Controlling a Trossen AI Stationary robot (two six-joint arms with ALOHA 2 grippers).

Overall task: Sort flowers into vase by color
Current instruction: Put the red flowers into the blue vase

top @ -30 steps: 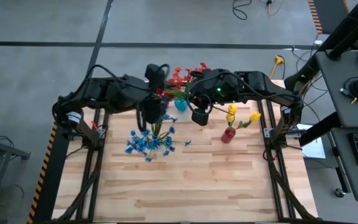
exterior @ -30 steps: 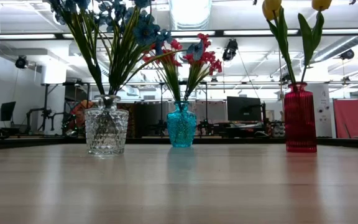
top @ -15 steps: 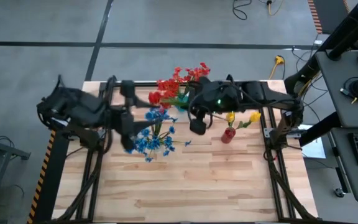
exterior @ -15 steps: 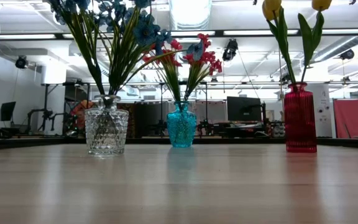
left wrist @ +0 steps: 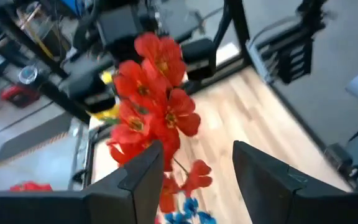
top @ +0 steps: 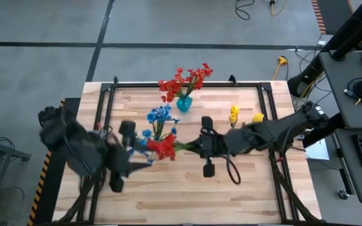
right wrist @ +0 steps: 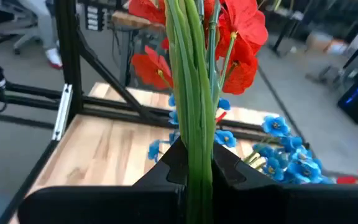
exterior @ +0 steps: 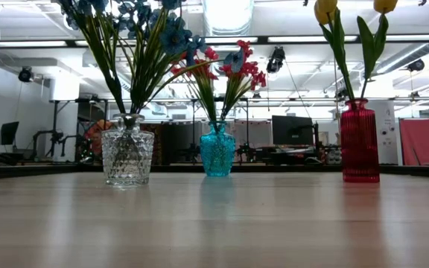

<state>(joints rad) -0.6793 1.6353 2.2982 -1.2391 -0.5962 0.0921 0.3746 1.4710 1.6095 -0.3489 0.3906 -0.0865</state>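
My right gripper (top: 197,147) reaches in level from the table's right and is shut on a bunch of red flowers (top: 163,148), whose heads point left, just near of the blue ones. My left gripper (left wrist: 194,155) stands open at the near left (top: 144,156), facing the red heads (left wrist: 157,93) from the other side; whether it touches them does not show. Blue flowers (exterior: 136,30) stand in a clear glass vase (exterior: 127,156), red ones (top: 184,78) in a teal vase (exterior: 217,149), yellow ones (top: 234,115) in a red vase (exterior: 360,141). My right gripper pinches the bunch's green stalks (right wrist: 191,134), several together, between its two fingers, well below the heads. The fingers come level from the table's right and lie along the stalks. The bunch is lifted clear of the table, about level, its heads toward the left.
The three vases stand in a triangle on the far half of the wooden table (top: 187,194). My right arm (top: 269,132) lies over the red vase in the high view. A black frame (top: 109,94) runs around the table's edges. The near half holds free room.
My right gripper has come from the far middle, by the teal vase, toward the near edge and down, carrying the red bunch, which now lies level with its heads to the left. My left gripper has swung from over the vases toward the near left and rolled.
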